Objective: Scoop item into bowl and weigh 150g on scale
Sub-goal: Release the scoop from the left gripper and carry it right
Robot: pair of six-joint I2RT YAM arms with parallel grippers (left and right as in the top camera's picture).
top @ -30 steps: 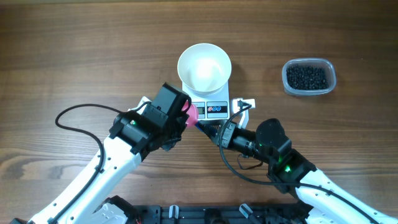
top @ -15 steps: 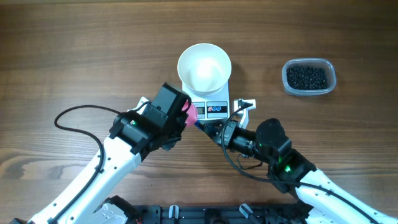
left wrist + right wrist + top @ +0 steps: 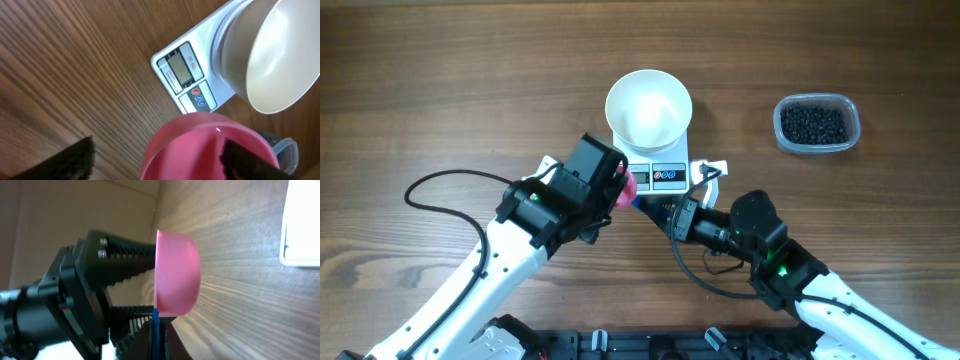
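Between the two tools hangs the pink scoop [image 3: 177, 272], right tool [image 3: 159, 340] clamped on its handle [image 3: 155, 320], left tool [image 3: 155, 159] gaping wide, so I'd back left straight off before swinging to the beans [image 3: 812, 124], ahead and well right of the right tool.

Left arm [image 3: 490, 250] and right arm [image 3: 820, 285] angled inward, left hand [image 3: 620, 183] gaping wide, right hand [image 3: 656, 207] pinched shut on the scoop handle [image 3: 155, 326].

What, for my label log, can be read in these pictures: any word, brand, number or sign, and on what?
No text is legible.
Small print on the scale, beside the display: too small and blurred to read.
The display itself: grey, no digits legible.
The buttons: red and blue, no readable marks.
The white bowl, pink scoop, clear tub: no text seen.
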